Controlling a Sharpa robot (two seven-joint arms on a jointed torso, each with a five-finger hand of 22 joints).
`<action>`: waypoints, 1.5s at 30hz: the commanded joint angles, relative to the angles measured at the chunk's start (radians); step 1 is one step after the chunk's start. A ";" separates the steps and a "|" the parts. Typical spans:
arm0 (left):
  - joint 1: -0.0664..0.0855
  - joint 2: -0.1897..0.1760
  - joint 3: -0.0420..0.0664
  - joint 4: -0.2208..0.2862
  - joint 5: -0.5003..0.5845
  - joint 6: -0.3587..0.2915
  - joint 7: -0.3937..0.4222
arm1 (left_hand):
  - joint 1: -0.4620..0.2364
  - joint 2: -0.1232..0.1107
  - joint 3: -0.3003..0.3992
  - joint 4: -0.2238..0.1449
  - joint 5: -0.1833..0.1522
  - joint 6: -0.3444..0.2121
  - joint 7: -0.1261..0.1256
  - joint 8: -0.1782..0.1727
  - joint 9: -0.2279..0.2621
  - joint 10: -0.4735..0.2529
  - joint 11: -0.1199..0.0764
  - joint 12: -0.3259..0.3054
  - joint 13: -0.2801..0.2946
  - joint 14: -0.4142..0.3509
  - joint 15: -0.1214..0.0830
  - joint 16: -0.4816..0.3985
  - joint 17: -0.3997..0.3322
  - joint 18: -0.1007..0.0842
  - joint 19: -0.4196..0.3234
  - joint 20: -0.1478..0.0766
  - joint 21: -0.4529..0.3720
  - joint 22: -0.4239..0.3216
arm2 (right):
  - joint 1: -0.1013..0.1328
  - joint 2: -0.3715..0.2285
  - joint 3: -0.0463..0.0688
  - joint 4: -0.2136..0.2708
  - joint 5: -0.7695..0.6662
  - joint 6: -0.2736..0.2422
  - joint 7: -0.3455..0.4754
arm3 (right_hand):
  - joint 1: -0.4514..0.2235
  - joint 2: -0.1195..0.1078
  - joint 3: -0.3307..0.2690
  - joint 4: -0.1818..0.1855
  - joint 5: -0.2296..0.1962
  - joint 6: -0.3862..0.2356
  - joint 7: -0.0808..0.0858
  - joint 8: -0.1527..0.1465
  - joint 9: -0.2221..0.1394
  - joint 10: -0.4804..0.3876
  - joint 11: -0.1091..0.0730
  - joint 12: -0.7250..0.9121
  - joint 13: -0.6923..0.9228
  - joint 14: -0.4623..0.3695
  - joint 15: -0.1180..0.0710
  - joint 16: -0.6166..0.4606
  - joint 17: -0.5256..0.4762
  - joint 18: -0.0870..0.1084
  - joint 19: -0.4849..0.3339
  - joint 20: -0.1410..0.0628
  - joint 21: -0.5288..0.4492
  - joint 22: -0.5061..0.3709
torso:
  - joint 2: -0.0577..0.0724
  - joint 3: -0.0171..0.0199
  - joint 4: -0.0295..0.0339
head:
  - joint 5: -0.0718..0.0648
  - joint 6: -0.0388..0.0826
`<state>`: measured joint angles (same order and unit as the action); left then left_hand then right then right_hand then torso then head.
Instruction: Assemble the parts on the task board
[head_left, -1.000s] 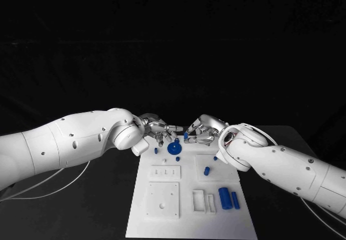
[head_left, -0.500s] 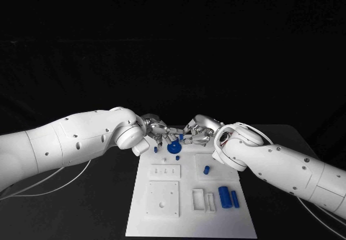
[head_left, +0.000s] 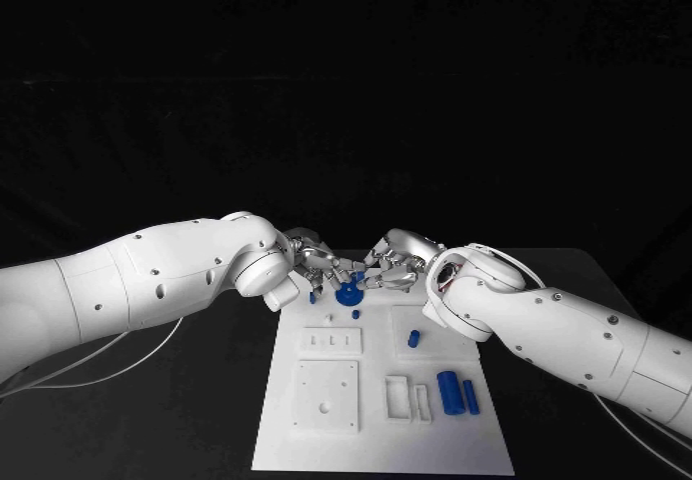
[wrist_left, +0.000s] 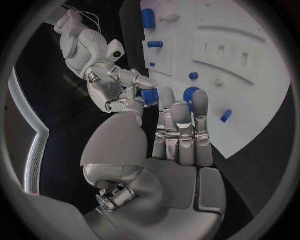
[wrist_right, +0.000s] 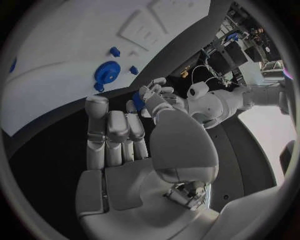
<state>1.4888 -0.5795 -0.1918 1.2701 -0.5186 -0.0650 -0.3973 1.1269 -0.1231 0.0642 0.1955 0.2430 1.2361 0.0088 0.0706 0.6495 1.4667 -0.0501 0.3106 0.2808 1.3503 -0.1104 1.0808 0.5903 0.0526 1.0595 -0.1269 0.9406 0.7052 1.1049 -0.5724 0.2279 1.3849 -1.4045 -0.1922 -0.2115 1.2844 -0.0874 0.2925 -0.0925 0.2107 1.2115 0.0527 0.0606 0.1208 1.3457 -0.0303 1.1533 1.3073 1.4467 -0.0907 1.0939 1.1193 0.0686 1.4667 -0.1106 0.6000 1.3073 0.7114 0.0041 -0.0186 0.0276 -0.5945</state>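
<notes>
Two silver many-fingered hands meet fingertip to fingertip above the far end of the white rectangular task board (head_left: 382, 400), which lies on the black worktop (head_left: 577, 290). Between them sits a small blue cylindrical part (wrist_left: 149, 96): the left wrist view shows the right hand (head_left: 397, 262) pinching it between its thumb and a finger, and the left hand (head_left: 310, 260) has its thumb tip up against the same piece while its other fingers (wrist_left: 181, 130) stretch straight and close together toward the board, so I cannot tell whether the left hand truly grips the part or merely touches it. Just below the joined fingertips, on the board, stands a round blue disc-shaped part (head_left: 348, 295), and just beside it a tiny blue peg (head_left: 355, 316). Nearer the robot from the right hand a short blue stub (head_left: 414, 340) rests on a raised white square, and farther toward the robot, well apart from both hands, two long blue cylinders (head_left: 457, 395) lie side by side near the board's right edge. On the left hand's side of the board are a white slotted plate (head_left: 330, 345) and, toward the robot, a larger white square plate (head_left: 326, 398).
</notes>
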 joint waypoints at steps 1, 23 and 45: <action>0.003 0.004 0.001 0.001 -0.016 0.018 -0.012 | 0.011 0.003 0.000 -0.010 -0.004 -0.008 0.000 -0.006 -0.002 0.039 -0.007 0.003 0.001 -0.006 0.002 0.006 -0.002 -0.015 -0.005 0.001 -0.006 0.002 | 0.000 0.004 0.000 0.003 -0.021 0.023 -0.004 | -0.007 0.000 -0.005 -0.001 0.004 0.005 0.000 0.003 0.001 0.006 -0.001 0.003 0.000 0.005 -0.002 0.000 0.001 0.010 0.050 -0.004 0.005 0.049 | 0.000 -0.0003 -0.0004 | 0.000 -0.001; 0.003 0.010 0.001 0.009 -0.004 0.049 -0.018 | 0.019 0.040 -0.012 -0.052 0.003 -0.009 -0.002 -0.006 -0.015 0.038 -0.008 0.009 0.012 -0.008 0.000 0.029 -0.006 -0.015 -0.002 -0.001 -0.010 0.032 | 0.001 0.013 -0.002 0.002 -0.027 0.036 -0.006 | -0.007 0.000 -0.008 0.001 0.004 0.005 0.000 0.003 0.001 0.007 -0.001 0.003 0.000 0.005 -0.002 0.001 0.001 0.010 0.050 -0.004 0.006 0.049 | 0.000 0.0001 0.0001 | 0.003 -0.004; 0.003 0.010 0.001 0.006 -0.014 0.045 -0.031 | 0.028 0.080 -0.030 -0.094 0.014 -0.016 -0.001 -0.007 -0.037 0.037 -0.009 0.005 0.013 -0.010 0.001 0.039 -0.008 -0.014 0.001 -0.001 -0.017 0.056 | 0.002 0.008 -0.002 0.024 -0.028 0.046 -0.007 | -0.007 0.002 -0.010 0.003 0.005 0.006 0.000 0.003 0.001 0.006 -0.002 0.002 -0.001 0.005 -0.003 -0.001 0.001 0.009 0.050 -0.004 0.005 0.048 | 0.000 0.0001 0.0003 | 0.003 -0.009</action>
<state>1.4898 -0.5731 -0.1909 1.2762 -0.5292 -0.0327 -0.4221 1.1541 -0.0511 0.0350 0.1084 0.2519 1.2270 0.0070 0.0707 0.6144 1.4667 -0.0500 0.3183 0.2928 1.3503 -0.1104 1.1160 0.5829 0.0532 1.0595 -0.1269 0.9287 0.7601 1.1050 -0.5667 0.2245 1.4000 -1.4255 -0.1589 -0.2290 1.2845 -0.0875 0.2871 -0.0898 0.2092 1.2121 0.0519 0.0607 0.1206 1.3456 -0.0303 1.1532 1.3071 1.4467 -0.0907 1.0939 1.1197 0.0686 1.4666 -0.1106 0.6000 1.3079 0.7112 0.0046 -0.0190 0.0305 -0.6035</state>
